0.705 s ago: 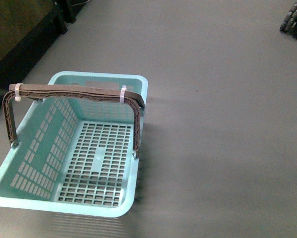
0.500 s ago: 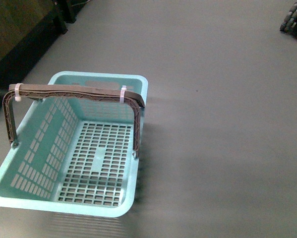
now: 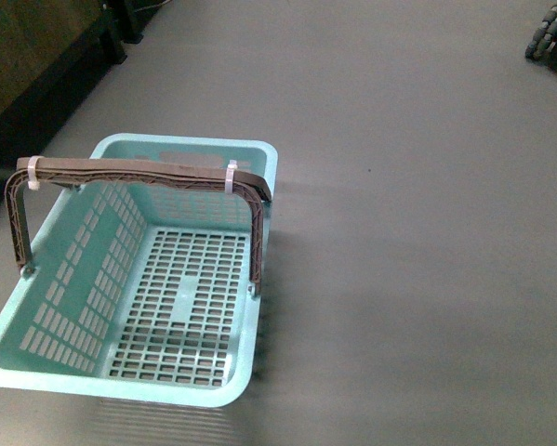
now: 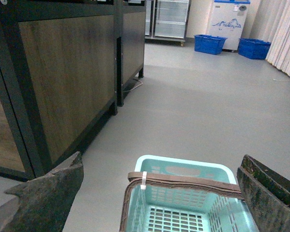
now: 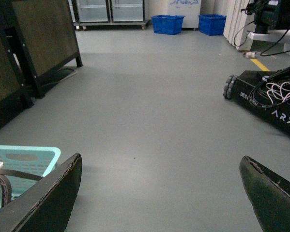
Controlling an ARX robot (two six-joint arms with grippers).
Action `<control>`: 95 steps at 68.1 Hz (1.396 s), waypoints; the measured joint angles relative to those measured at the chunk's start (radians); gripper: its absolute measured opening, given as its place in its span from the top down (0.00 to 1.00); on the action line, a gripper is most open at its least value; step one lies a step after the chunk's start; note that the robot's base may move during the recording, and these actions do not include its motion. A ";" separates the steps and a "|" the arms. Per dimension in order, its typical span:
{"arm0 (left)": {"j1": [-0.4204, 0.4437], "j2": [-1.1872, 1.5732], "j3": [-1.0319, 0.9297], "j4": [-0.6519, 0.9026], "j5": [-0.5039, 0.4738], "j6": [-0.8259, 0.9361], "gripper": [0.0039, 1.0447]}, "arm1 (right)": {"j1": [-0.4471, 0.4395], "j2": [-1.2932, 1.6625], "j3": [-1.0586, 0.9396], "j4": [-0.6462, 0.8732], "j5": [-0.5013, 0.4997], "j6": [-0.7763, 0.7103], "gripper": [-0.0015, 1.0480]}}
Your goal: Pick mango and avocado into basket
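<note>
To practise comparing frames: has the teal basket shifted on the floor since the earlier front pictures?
No. The basket keeps its place against the dark cabinet base at upper left.

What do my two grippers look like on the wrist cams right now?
Left gripper: two dark, wedge-shaped fingers with rough, scuffed, greenish-grey surfaces. Right gripper: its fingers are the same dark wedges, with paler worn edges. No cables or markings show on them; the front view shows neither arm.
</note>
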 joint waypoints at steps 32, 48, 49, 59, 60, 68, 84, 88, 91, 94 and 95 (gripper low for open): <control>-0.043 1.116 0.231 0.445 0.002 -1.109 0.08 | 0.000 0.000 0.000 0.000 0.000 0.000 0.08; -0.142 1.621 0.357 0.652 -0.100 -1.389 0.08 | 0.000 0.000 0.000 0.000 0.000 0.000 0.08; -0.146 1.649 0.372 0.656 -0.103 -1.398 0.08 | 0.000 0.000 0.000 0.000 0.000 0.000 0.08; -0.179 1.870 0.531 0.662 -0.107 -1.432 0.08 | 0.000 0.000 0.000 0.000 0.000 0.000 0.08; -0.180 1.887 0.547 0.662 -0.108 -1.434 0.08 | 0.000 0.000 0.000 0.000 0.000 0.000 0.08; -0.193 1.972 0.639 0.656 -0.114 -1.439 0.08 | 0.000 0.000 0.000 0.000 0.000 0.000 0.08; -0.241 2.137 0.814 0.631 -0.119 -1.443 0.08 | 0.000 0.000 0.000 0.000 0.000 0.000 0.08; -0.248 2.178 0.853 0.624 -0.123 -1.456 0.08 | 0.000 0.000 0.000 0.000 0.000 0.000 0.08; -0.249 2.198 0.873 0.619 -0.126 -1.461 0.08 | 0.000 0.000 0.000 0.000 0.000 0.000 0.08; -0.250 2.219 0.896 0.614 -0.128 -1.465 0.08 | 0.000 0.000 0.000 0.000 0.000 0.000 0.08; -0.251 2.224 0.900 0.613 -0.128 -1.465 0.08 | 0.000 0.000 0.000 0.000 0.000 0.000 0.08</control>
